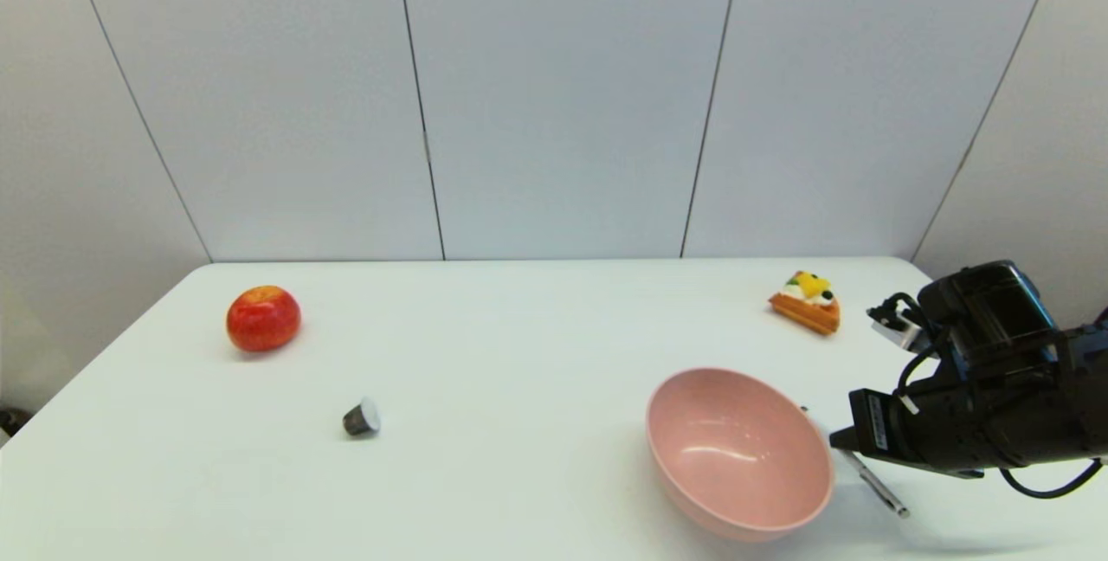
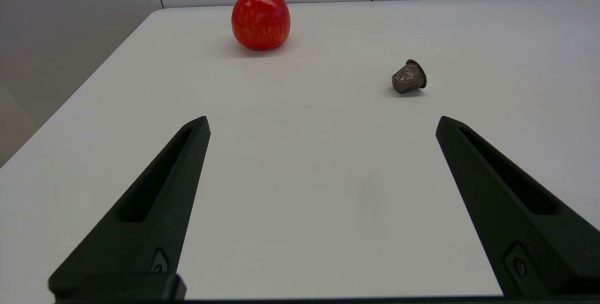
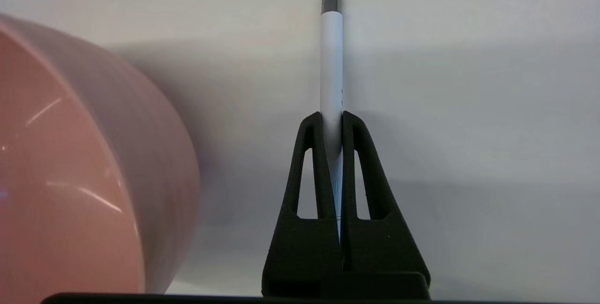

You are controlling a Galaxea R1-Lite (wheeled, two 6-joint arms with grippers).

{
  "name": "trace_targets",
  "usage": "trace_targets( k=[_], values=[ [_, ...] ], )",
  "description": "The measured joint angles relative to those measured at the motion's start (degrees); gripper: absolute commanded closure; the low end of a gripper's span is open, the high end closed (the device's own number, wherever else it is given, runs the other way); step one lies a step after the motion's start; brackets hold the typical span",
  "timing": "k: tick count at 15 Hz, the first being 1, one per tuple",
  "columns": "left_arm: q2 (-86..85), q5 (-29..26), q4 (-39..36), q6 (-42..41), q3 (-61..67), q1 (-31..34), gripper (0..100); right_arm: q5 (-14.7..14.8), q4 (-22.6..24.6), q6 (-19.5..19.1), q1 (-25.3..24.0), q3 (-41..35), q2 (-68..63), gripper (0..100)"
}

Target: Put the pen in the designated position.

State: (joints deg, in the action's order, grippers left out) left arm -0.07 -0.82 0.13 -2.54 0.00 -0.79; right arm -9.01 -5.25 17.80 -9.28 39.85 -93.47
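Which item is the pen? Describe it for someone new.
Find the pink bowl at the table's front right. The pen is just right of it, clamped in the right gripper. It is the only slim white stick, with a dark tip.

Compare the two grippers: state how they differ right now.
The right gripper is shut on the pen beside the pink bowl; the left gripper is open, holding nothing. The right works near the table's right edge; the left faces the apple. Both have black fingers.

No readable text, label, brand or number shows on anything here.
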Motion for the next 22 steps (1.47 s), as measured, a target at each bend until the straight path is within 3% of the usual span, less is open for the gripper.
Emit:
trace_targets(
  k=[10,11,22],
  values=[
    [0.0,0.0,0.0,0.0,0.0,0.0,0,0.0,0.1,-0.2,0.5,0.9,-2.9,100],
    [0.0,0.0,0.0,0.0,0.0,0.0,0,0.0,0.1,-0.3,0.5,0.9,-3.0,0],
    [0.0,0.0,0.0,0.0,0.0,0.0,0,0.8,-0.2,-1.9,3.3,3.6,-1.7,0]
  ],
)
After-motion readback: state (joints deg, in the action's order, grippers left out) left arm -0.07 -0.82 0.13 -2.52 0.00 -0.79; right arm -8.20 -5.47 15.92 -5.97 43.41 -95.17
